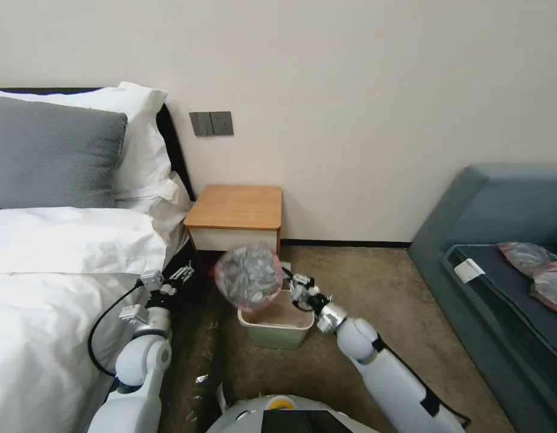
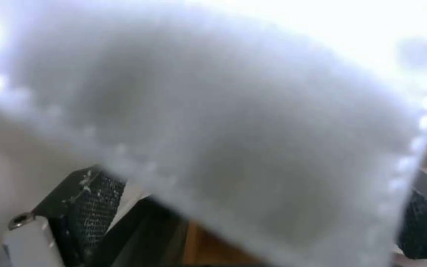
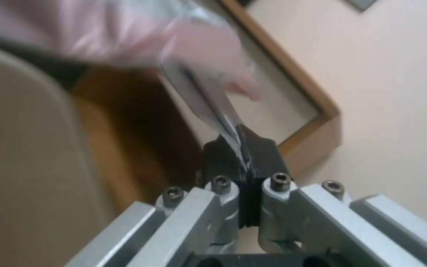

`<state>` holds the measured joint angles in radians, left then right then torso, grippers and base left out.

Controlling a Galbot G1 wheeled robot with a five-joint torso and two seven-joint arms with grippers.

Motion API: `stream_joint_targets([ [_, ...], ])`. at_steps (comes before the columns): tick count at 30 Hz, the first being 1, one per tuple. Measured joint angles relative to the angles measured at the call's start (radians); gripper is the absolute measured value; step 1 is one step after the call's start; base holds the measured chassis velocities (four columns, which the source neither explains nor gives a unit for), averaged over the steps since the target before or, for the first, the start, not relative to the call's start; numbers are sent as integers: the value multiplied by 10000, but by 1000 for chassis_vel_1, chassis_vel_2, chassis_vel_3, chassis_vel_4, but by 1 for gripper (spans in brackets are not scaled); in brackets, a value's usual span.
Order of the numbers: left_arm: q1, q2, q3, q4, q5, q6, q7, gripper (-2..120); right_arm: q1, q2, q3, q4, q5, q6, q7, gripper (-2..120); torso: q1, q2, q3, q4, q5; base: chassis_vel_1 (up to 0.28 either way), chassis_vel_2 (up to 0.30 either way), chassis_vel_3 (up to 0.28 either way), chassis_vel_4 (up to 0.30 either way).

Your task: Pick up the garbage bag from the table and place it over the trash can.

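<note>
The garbage bag hangs in the air directly above the trash can, in front of the counter, its pink-rimmed mouth spread into a rough ring that faces the robot's head and tilts somewhat upward. The right pincer has its two dark pads pressed together on a fold of the film at the bag's right-hand edge; the right wrist view shows the pinched film running up and to the left out of the closed pads. The left pincer sits at the bed's edge, left of the bag and apart from it, and it is open. The bag looks nearly weightless, limp and slick: it will sag, crumple and swing with any quick motion, and thin film like this could tear or slip from a hard pull. The rim band seems the best place to grip, at two opposite points so the mouth opens. As it hangs, the bag has no marked long axis; its opening needs to face up, with the bag's bottom going down into the bin.
</note>
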<state>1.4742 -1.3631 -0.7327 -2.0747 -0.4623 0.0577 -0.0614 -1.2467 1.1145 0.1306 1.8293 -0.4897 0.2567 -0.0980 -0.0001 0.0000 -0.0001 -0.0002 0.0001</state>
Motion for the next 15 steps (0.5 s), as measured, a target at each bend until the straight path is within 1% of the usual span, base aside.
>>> stream_joint_targets([
  [6,3,-30,79,-14,1,2,-5,100,-1028,-252,90,319,-146,187,-8,0,0,0,0,1,0,0,0,0,0],
  [11,-31,-20,139,-37,9,29,-5,100,-1307,-382,241,491,-151,215,-49,0,0,0,1,2,0,0,0,0,0],
  [15,-48,-20,207,-52,45,59,-6,100,-1558,-565,370,737,126,94,-228,0,0,0,1,1,0,0,0,0,0],
])
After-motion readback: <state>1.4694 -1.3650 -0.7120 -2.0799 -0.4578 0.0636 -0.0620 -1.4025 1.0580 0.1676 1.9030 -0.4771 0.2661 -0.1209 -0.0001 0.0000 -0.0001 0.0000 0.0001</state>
